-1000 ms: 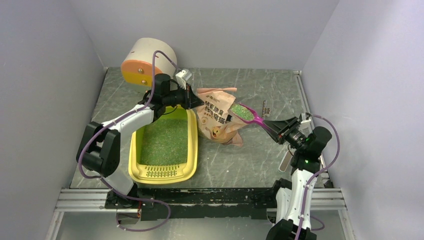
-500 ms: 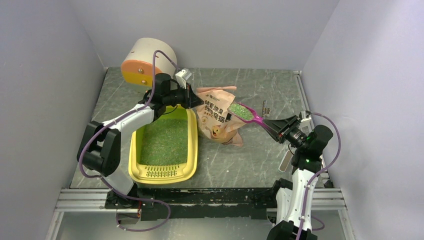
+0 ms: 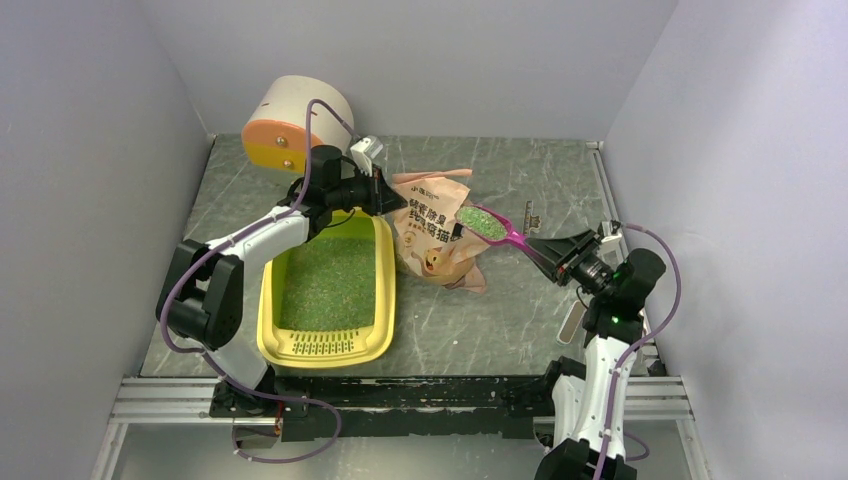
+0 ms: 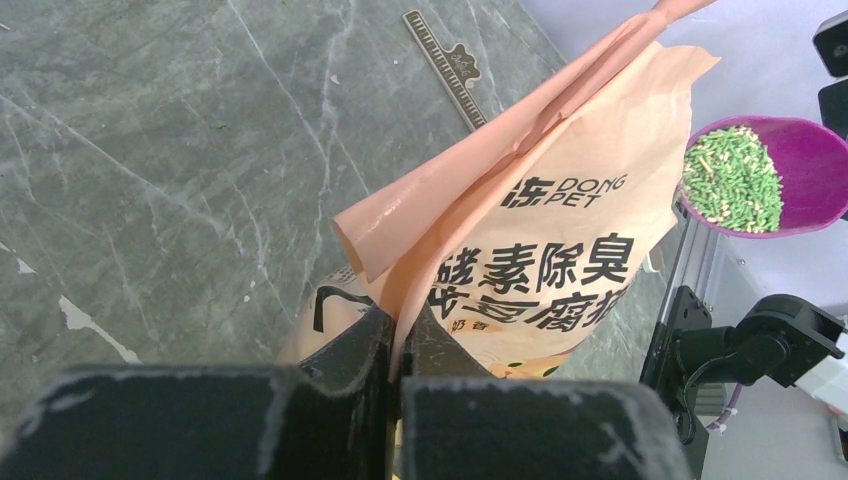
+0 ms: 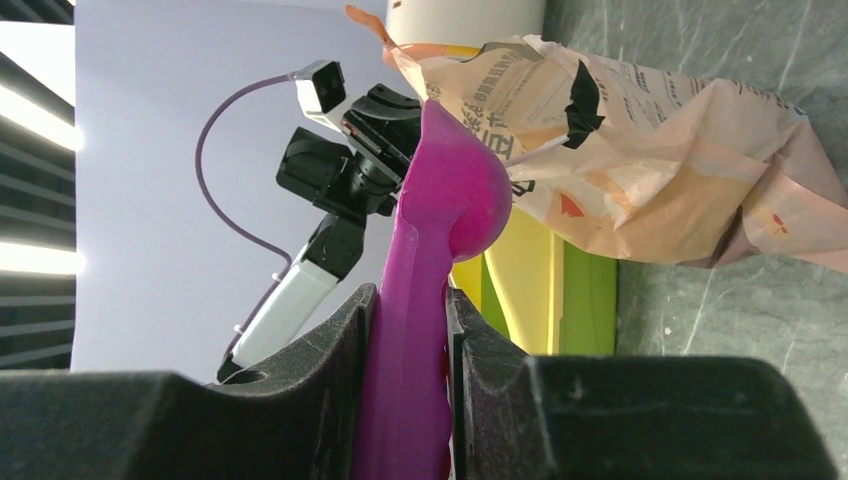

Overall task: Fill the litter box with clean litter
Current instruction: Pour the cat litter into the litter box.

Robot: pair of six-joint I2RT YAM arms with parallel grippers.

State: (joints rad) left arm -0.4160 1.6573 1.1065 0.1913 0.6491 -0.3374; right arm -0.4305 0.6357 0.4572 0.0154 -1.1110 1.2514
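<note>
The yellow litter box [image 3: 268,300] lies left of centre, grille at its near end, with green litter [image 3: 330,285] covering its floor. My left gripper [image 3: 385,198] is shut on the top edge of the pink-beige bag [image 3: 435,235], seen pinched between its pads in the left wrist view [image 4: 560,200]. My right gripper [image 3: 552,252] is shut on the handle of the magenta scoop [image 3: 510,236]. The scoop's bowl holds green litter [image 3: 482,222] and hangs over the bag's right side. The scoop [image 5: 425,290] stands between my right fingers; its load [image 4: 735,182] shows in the left wrist view.
A white cylinder with an orange end [image 3: 290,125] stands at the back left, behind the left arm. A small ruler-like strip [image 3: 529,216] lies on the dark stone table [image 3: 520,320] behind the scoop. Grey walls close in both sides and the back.
The scoop with its load of litter has barely moved over the bag. The left gripper and bag have barely moved.
</note>
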